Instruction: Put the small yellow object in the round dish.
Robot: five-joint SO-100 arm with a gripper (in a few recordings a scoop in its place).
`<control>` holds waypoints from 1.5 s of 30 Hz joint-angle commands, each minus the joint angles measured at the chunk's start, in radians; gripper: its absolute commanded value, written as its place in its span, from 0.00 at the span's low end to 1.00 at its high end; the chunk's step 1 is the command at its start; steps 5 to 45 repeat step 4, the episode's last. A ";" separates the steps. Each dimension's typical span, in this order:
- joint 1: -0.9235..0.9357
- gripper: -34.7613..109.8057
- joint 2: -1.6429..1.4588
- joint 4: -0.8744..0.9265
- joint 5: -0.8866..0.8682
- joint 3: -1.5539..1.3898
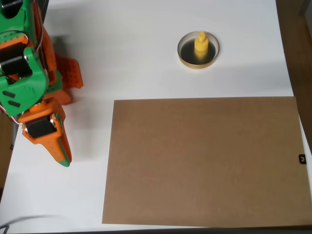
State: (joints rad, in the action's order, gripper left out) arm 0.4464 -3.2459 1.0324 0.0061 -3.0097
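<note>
In the overhead view the tool (pixel 62 155) is seen at about eight o'clock from the picture's middle, its orange fingers ending in a green tip that points toward five o'clock. The fingers appear pressed together into a single wedge, with no gap to be made out between them and nothing held. Above it, toward eleven o'clock, the green and orange arm (pixel 24 73) is cut off by the left and top edges, so its base is hidden.

From the tool outward, bare white counter (pixel 122 48) is found all around it. To its three o'clock a large brown board (pixel 204 161) lies flat, well apart from the tool; the board's right edge is cut off by the frame at four o'clock. A small dark mark (pixel 302 159) at the right edge cannot be identified.

Further out, at about one o'clock from the picture's middle, the round dish (pixel 187 59) is seen on the white counter, just beyond the board's far edge and apart from it. The small yellow object (pixel 201 43) stands upright inside the dish, toward its upper part, its narrower knob on top of a wider base. The dish's rim is tan and its inside dark and glossy. Open counter surrounds the dish on every side.
</note>
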 commanded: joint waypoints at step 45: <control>0.020 0.24 -0.020 0.009 0.000 0.057</control>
